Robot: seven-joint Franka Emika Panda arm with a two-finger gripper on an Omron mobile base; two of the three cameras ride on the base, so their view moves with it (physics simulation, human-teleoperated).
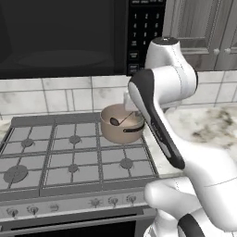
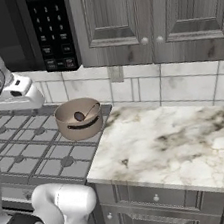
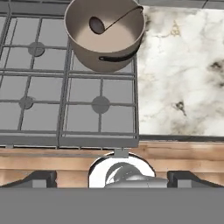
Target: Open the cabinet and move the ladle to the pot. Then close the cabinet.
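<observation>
The tan-brown pot stands on the stove's back right burner, next to the counter. The small dark ladle lies inside it, with its thin handle leaning on the rim. Both dark grey doors of the cabinet are shut, their knobs side by side. My gripper hangs open and empty above the stove's front edge. It looks down on the burners, well apart from the pot. The white hand is over the stove, left of the pot.
A black microwave hangs over the gas stove. To the stove's right runs a marble counter, with grey drawers below. My own arm crosses in front of the counter in the left base view.
</observation>
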